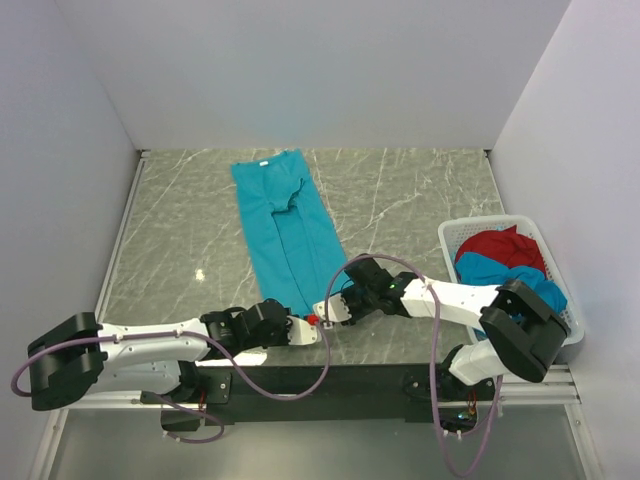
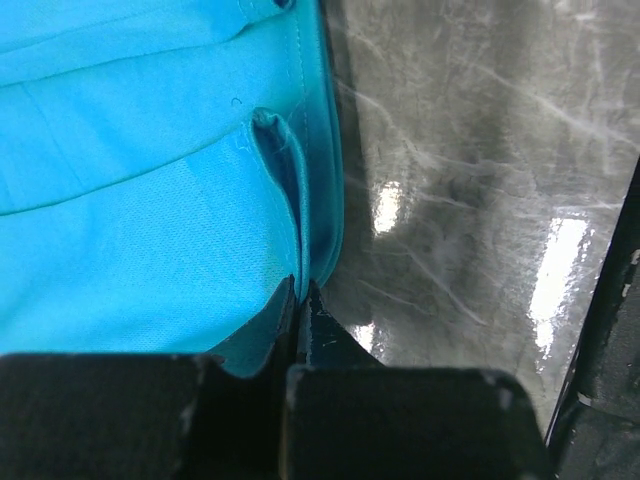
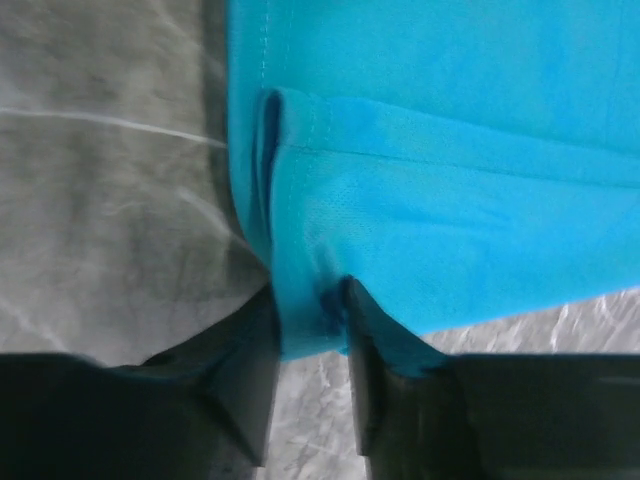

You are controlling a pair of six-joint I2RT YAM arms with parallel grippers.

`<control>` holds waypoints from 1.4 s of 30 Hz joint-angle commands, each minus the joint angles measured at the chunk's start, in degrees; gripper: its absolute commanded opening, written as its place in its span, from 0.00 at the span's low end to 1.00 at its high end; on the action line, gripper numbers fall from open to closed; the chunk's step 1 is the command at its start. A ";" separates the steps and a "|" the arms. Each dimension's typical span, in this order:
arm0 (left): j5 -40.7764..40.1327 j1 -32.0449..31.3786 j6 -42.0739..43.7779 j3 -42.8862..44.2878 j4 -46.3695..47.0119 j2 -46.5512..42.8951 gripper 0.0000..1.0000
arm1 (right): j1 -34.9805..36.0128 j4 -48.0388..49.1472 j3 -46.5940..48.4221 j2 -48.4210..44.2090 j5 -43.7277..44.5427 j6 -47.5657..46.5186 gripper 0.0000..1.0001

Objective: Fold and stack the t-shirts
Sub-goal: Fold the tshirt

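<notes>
The teal t-shirt (image 1: 285, 220) lies folded into a long narrow strip down the middle of the table. Its near end reaches both grippers. My left gripper (image 1: 306, 326) is shut on the near hem corner; in the left wrist view (image 2: 300, 290) the jaws are pressed together with the teal cloth (image 2: 150, 180) pinched in a ridge. My right gripper (image 1: 336, 308) is closing on the other near corner; in the right wrist view (image 3: 310, 300) the fingers hold a narrow gap filled by bunched teal cloth (image 3: 450, 150). A red shirt (image 1: 500, 245) and a bright blue shirt (image 1: 505, 272) lie crumpled in the basket.
The white slatted basket (image 1: 450, 232) stands at the table's right edge. The grey marble tabletop (image 1: 420, 200) spreads on both sides of the shirt, with white walls behind and at the sides. The table's near edge is just behind both grippers.
</notes>
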 commanded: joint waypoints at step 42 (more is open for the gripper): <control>19.06 39.89 10.16 18.54 19.66 18.73 0.00 | -14.06 -33.50 68.00 37.04 -9.81 16.61 0.00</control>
